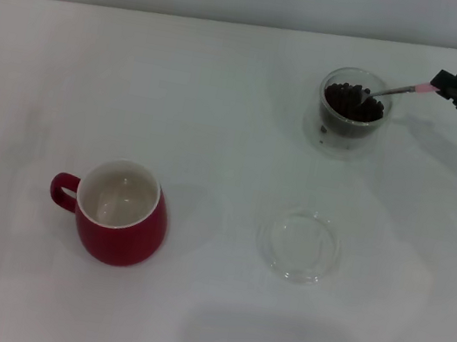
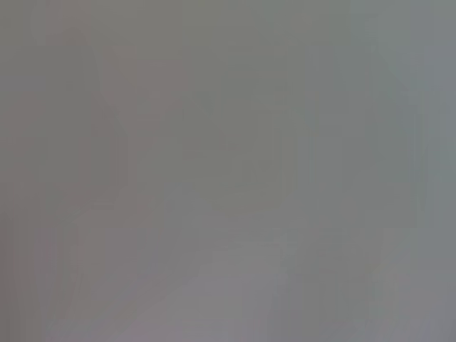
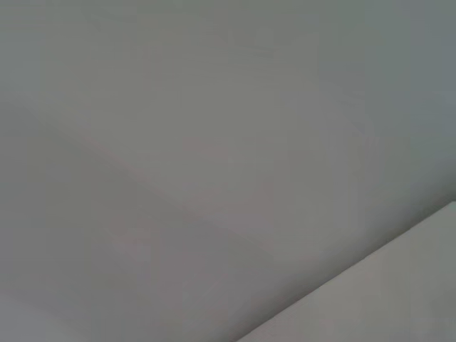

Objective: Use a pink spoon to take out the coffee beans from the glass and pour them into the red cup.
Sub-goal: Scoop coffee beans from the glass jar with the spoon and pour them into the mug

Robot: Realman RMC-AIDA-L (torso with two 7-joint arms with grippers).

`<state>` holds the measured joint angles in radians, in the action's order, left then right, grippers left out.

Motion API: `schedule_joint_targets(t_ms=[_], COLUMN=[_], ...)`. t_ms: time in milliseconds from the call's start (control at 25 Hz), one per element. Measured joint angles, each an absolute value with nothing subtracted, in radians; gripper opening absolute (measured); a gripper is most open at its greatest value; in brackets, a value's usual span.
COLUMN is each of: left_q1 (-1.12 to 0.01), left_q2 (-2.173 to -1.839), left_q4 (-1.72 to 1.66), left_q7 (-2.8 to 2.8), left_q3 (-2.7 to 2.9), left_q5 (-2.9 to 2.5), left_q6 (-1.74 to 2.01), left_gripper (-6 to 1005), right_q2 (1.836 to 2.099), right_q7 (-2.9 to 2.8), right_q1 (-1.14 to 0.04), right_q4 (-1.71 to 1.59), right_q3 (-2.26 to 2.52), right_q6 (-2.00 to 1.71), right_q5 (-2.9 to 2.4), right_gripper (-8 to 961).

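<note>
right gripper (image 1: 443, 87) clenched on the pink spoon (image 1: 402, 89), near the table's (image 1: 220, 116) far right edge.
i see its bowl resting in the coffee beans (image 1: 353, 102) inside the glass (image 1: 351, 113).

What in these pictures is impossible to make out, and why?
- Left arm: not in the head view; the left wrist view shows only a plain grey surface.
- Right gripper: its arm is cut off by the head view's right edge.
- Pink spoon: its bowl is sunk among the coffee beans in the glass, so whether it is loaded is unknown.
- Right wrist view: only bare, featureless surface.
</note>
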<state>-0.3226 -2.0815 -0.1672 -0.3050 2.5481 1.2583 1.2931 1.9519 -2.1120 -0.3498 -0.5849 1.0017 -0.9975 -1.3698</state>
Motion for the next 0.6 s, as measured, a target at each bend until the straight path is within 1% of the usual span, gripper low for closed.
schedule_joint_targets(t_ms=[600], left_q1=[-0.325], left_q2=[-2.082], left_q4=[-0.167], left_q7=[-0.307], left_q3=[2.551], left_q5=[1.256], left_q6=[1.297], left_gripper=[726], right_q2=[1.935], right_q7=[-2.229], right_q1=[-0.352], right_q4=[-0.572], right_q3=[0.998], right_q6=[-1.003], right_q5=[-1.363], right_gripper=[193])
